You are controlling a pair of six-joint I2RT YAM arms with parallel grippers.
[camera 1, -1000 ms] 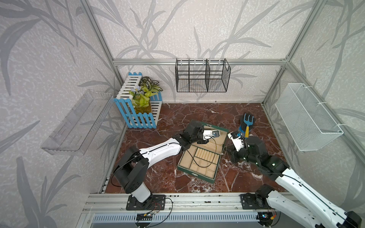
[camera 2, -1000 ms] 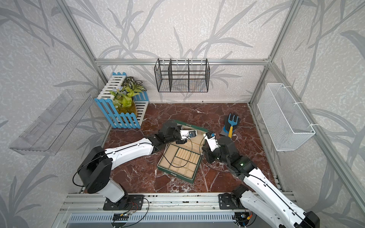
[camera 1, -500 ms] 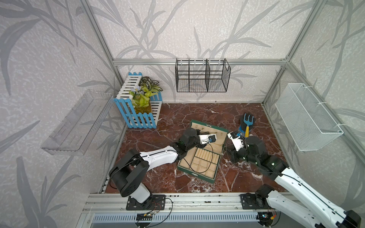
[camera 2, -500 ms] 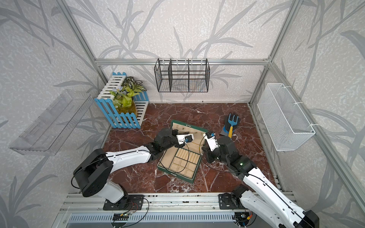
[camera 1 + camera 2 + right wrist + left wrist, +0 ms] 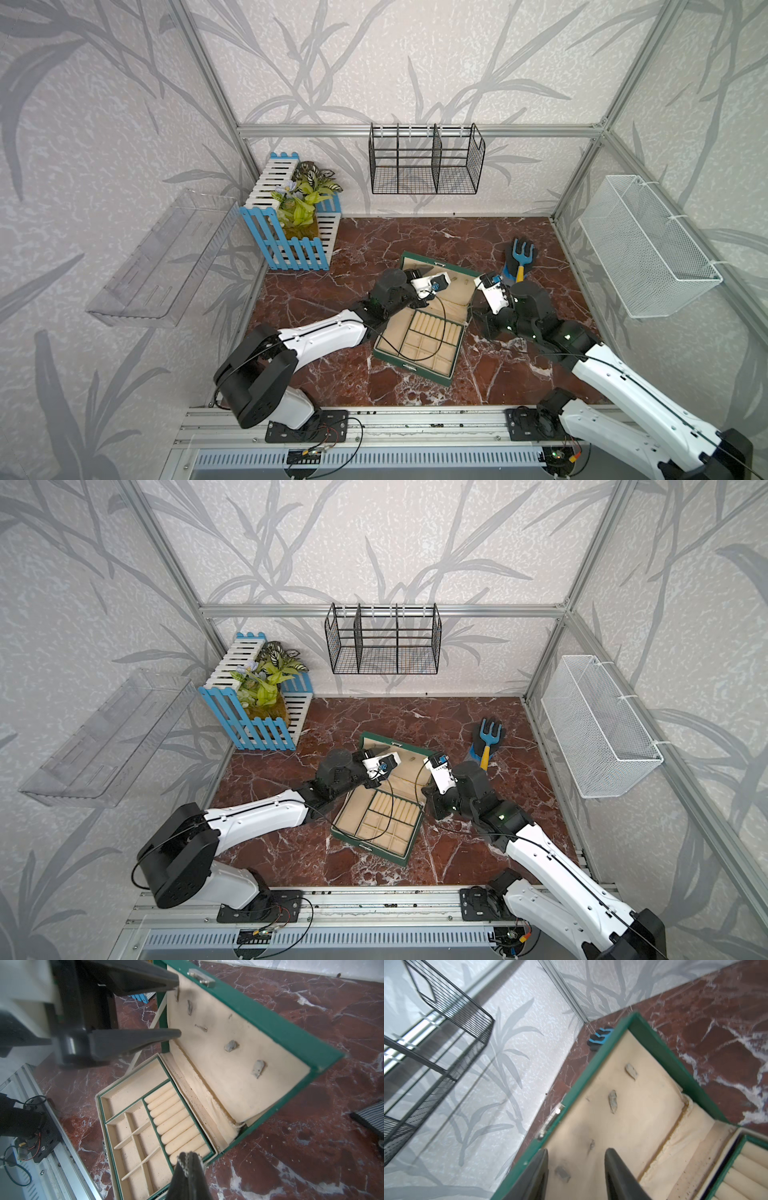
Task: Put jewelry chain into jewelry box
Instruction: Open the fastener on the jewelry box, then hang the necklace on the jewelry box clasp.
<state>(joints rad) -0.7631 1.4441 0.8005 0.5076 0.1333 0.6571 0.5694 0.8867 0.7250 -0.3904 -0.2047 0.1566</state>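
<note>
The jewelry box (image 5: 411,368) (image 5: 368,845) is dark green with beige lining. It lies open in mid-floor with its lid raised. My left gripper (image 5: 576,1159) is open, with its tips close over the lid's lining beside the small hooks (image 5: 612,1101). Nothing sits between its fingers. The right wrist view shows the same gripper (image 5: 179,1008) at the lid's top corner. My right gripper (image 5: 189,1157) hovers by the box's (image 5: 276,1028) right side, next to the ring rolls. It is shut on the jewelry chain (image 5: 185,1164), whose fine silvery links drape over the fingertips.
A blue garden fork on a dark glove (image 5: 519,257) lies behind the right arm. A blue-and-white picket planter (image 5: 291,232) stands at the back left. A black wire basket (image 5: 424,162), a white mesh basket (image 5: 648,245) and a clear shelf (image 5: 162,257) hang on the walls.
My left gripper was shut at the lid and drew back toward the left arm's base. The lid swung up and the gripper has now opened. The right arm stayed put.
</note>
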